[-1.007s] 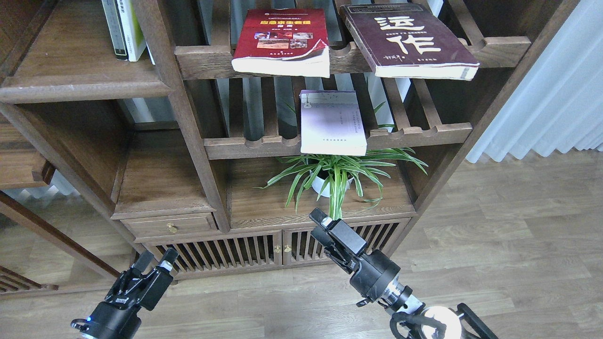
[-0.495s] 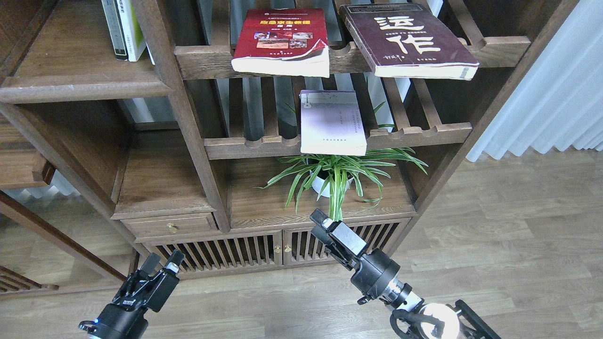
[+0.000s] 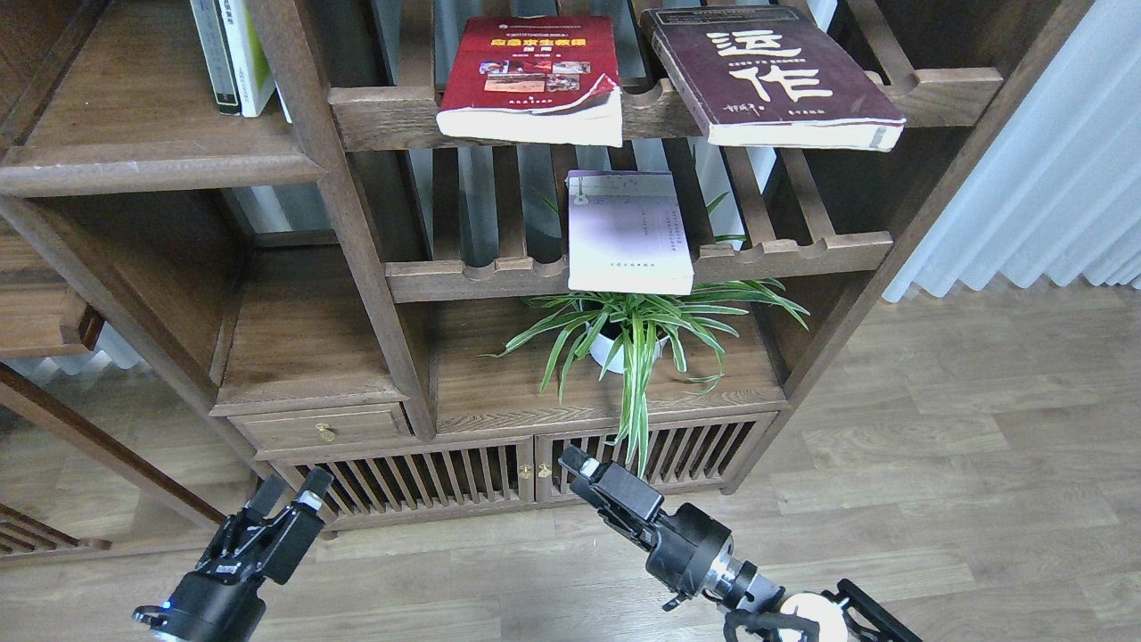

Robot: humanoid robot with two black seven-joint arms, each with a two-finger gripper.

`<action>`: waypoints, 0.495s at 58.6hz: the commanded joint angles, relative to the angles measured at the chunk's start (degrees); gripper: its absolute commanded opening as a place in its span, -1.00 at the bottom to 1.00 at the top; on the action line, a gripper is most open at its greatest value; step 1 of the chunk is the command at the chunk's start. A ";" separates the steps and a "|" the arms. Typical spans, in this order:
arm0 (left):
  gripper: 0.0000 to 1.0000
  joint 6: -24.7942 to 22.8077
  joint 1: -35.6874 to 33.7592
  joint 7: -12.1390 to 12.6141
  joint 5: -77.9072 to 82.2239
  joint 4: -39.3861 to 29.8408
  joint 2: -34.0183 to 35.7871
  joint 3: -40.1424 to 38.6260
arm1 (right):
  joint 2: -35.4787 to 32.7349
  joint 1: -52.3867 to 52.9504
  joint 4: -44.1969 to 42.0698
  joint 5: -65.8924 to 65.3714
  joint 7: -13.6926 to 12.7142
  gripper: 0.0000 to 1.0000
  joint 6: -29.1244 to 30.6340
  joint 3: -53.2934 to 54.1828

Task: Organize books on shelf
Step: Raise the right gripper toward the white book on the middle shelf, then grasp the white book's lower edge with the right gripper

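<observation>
Both arms low at the bottom edge, holding nothing. Left pincer (image 3: 291,489) points up and slightly right, two fingers apart with a visible gap, pale tips. Right pincer (image 3: 578,467) angles up-left from a round black wrist; seen side-on and dark, fingers can't be separated, so its state is unclear.

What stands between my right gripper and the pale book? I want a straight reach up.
The potted plant does: its leaves spread just under the pale book, directly above the right gripper. The slatted rack front rail also carries the book.
</observation>
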 commanded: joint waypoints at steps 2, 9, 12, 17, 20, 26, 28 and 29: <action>1.00 0.00 0.16 0.00 -3.18 0.82 0.09 -1.75 | 0.03 2.62 -0.69 1.13 5.40 0.98 0.00 -0.69; 1.00 0.00 0.24 0.00 -3.63 1.52 0.09 -2.81 | 0.03 4.55 -0.78 1.30 7.96 0.98 0.00 -1.12; 1.00 0.00 0.24 0.00 -3.71 1.78 0.09 -3.07 | 0.03 5.43 -0.78 1.30 8.22 0.98 0.00 -1.74; 1.00 0.00 0.24 0.00 -3.71 1.79 0.09 -3.16 | 0.03 7.54 -1.04 2.27 8.31 0.98 -0.83 -3.23; 1.00 0.00 0.24 0.00 -3.71 1.79 0.09 -3.25 | 0.03 8.59 -1.13 3.58 8.49 0.98 -3.03 -3.41; 1.00 0.00 0.24 0.00 -3.71 2.05 0.00 -3.25 | 0.03 11.32 -1.48 6.40 9.89 0.98 -9.27 -3.50; 1.00 0.00 0.24 0.00 -3.71 2.31 0.00 -3.25 | 0.03 12.11 -1.83 7.36 10.77 0.98 -11.73 -3.67; 1.00 0.00 0.24 0.00 -3.71 2.49 0.00 -3.25 | 0.03 12.46 -2.10 7.89 11.30 0.98 -13.05 -3.85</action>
